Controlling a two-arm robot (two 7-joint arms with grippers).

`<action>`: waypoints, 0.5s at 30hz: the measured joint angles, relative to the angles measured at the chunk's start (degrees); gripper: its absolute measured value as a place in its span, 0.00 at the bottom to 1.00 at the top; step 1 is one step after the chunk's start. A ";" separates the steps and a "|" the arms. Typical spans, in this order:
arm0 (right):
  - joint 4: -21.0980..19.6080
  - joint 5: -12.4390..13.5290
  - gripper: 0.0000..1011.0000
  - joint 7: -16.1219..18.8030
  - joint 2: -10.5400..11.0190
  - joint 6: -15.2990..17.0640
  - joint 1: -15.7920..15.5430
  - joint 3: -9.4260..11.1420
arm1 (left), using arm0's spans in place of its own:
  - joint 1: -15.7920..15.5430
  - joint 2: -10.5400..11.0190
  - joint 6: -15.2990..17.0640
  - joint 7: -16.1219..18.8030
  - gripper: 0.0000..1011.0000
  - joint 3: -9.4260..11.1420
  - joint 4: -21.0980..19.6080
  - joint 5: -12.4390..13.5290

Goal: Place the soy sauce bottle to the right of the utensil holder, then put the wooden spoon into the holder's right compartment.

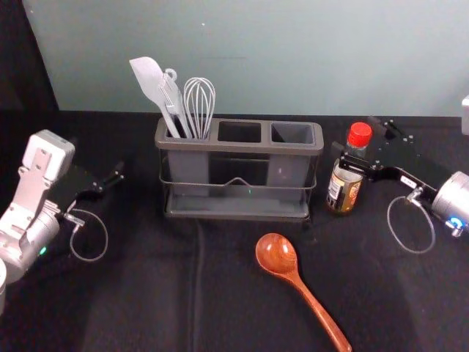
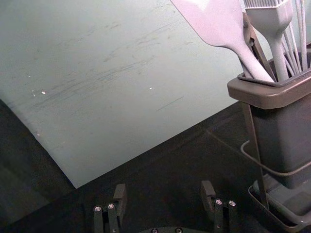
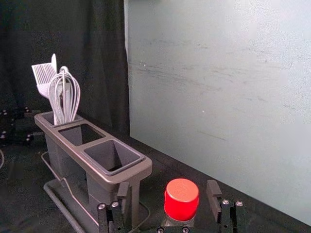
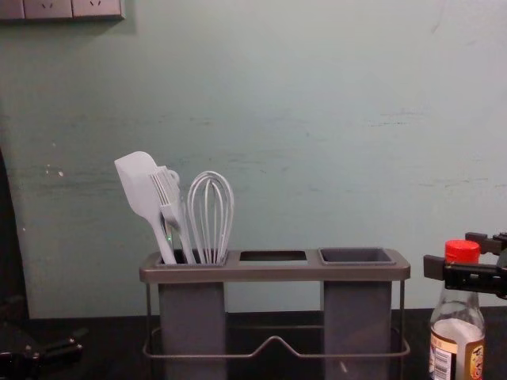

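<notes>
Table (image 1: 139, 301) | ×1: holder (image 1: 245, 149), spatula (image 1: 149, 78), whisk (image 1: 199, 99), spoon (image 1: 278, 254) | jaws apart: left gripper (image 1: 111, 182) leftward, right gripper (image 1: 357, 141) around 1 bottle (image 1: 342, 193)

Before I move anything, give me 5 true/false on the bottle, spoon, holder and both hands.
1. The soy sauce bottle stands upright to the right of the utensil holder. True.
2. The right hand is clamped tight on the bottle. False: its fingers are open, one on each side of the bottle, with gaps beside the cap.
3. The wooden spoon is already in the right compartment. False: it lies on the table in front of the holder.
4. The whisk, spatula and brush share the left compartment. True.
5. The left hand is gripping the spatula. False: it is open and empty, off to the holder's left.
</notes>
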 joint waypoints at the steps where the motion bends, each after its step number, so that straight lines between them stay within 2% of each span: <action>1: 0.00 0.00 0.99 0.00 0.00 0.00 0.00 0.00 | 0.00 0.00 0.00 0.00 0.99 0.00 0.00 0.00; 7: -1.06 -0.25 0.99 -0.55 0.31 -0.03 -0.42 0.33 | 0.00 0.00 0.00 0.00 0.99 0.00 0.00 0.00; 15: -7.58 -1.28 0.99 -2.89 1.91 0.02 -2.55 2.89 | 0.00 0.00 0.00 0.00 0.99 0.00 0.00 0.00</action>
